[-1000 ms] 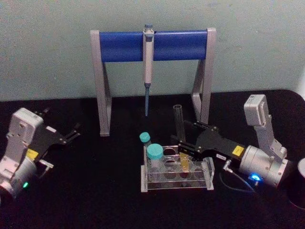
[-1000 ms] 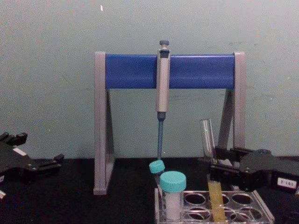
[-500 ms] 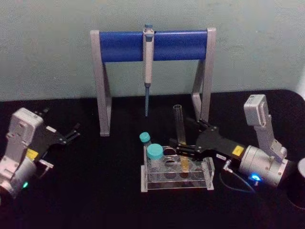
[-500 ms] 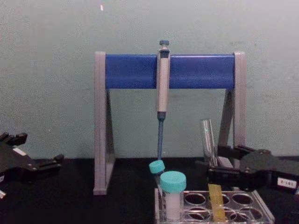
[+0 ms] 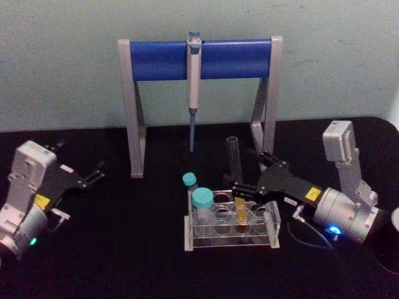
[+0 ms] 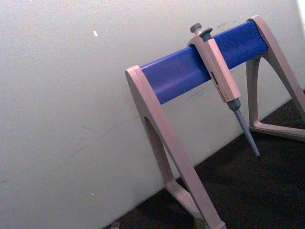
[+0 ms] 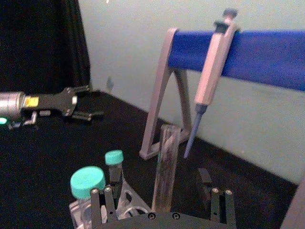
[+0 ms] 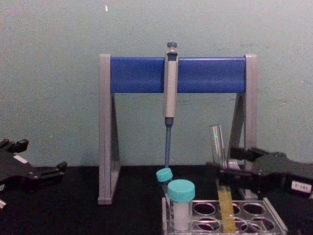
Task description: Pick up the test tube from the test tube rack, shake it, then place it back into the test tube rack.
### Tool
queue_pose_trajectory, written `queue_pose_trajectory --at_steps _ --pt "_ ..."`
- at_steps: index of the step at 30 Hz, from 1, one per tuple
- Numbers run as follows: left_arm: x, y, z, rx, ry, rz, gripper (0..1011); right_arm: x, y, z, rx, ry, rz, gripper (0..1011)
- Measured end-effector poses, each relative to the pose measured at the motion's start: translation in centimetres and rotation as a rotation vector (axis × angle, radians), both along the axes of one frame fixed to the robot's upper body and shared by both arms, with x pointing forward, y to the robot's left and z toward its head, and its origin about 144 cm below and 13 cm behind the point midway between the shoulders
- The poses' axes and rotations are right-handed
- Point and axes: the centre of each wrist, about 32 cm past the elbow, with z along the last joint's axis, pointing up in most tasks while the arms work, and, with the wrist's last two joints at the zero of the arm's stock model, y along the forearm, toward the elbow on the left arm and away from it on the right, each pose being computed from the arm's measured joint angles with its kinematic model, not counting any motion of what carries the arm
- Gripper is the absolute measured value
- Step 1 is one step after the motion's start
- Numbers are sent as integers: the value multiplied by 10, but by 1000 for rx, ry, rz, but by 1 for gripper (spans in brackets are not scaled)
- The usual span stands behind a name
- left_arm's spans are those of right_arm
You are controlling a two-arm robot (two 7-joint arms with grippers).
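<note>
Head view: test tube (image 5: 235, 167) stands near upright in the test tube rack (image 5: 231, 227), in a back-row hole toward the rack's right end, leaning a touch to the left at the top. Right claw (image 5: 243, 190) comes in from the right at mid-height on the tube, above the rack top. Right wrist view shows the tube between the two fingers (image 7: 103, 202) with a gap on both sides, so the claw is spread and straddling it, not clamped.

Left claw (image 5: 95, 175) is parked well off to the left above the tabletop (image 5: 124, 249), fingers apart, holding nothing.

Handling, my read:
- Thin clear glass, no cap. Fragile, so modest squeeze force only. Light, the liquid adds little.
- Smooth round wall is slippery, so centre it on the pads or it may squirt sideways as they close.
- Yellow liquid (image 8: 226, 208) fills roughly the lower third. With the mouth open, shake gently and stay near vertical or it could spill.
- Take hold on the bare glass above the liquid and above the rack top, about where the claw sits now. That leaves the lower part free to re-enter the hole.
- Lift straight up. A side load against the hole rim could crack the tube or drag the rack, which looks like light plastic.

Neighbours: two teal-capped vials (image 5: 202, 202) at the rack's left end, clear of the claw. Pipette (image 5: 193, 87) hangs on the stand (image 5: 201, 60) behind, its tip below and to the left of the tube mouth, so watch that side on the lift.
</note>
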Motion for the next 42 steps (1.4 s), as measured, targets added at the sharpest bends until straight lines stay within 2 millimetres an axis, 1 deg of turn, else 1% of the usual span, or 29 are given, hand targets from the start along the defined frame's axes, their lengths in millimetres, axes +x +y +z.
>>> queue_pose_trajectory --at_steps 4,8,13,17,22,30,36,42 --pt "0 0 0 0 0 0 1001 -4 0 5 24 -29 -29 1000" --pt "0 0 0 0 0 0 1001 -12 -2 14 59 -82 -95 1000" --pt "0 0 0 0 0 0 1001 -22 -6 22 70 -126 -229 1000" --pt "0 0 0 0 0 0 1001 -30 -8 26 18 -120 -377 1000" --pt "0 0 0 0 0 0 1001 -32 -8 23 -73 -68 -477 1000" --pt "0 0 0 0 0 0 1001 -28 -7 11 -157 5 -524 1000" --pt "0 0 0 0 0 0 1001 -26 -7 7 -168 24 -529 1000" --pt "0 0 0 0 0 0 1001 -25 -8 6 -169 25 -528 1000"
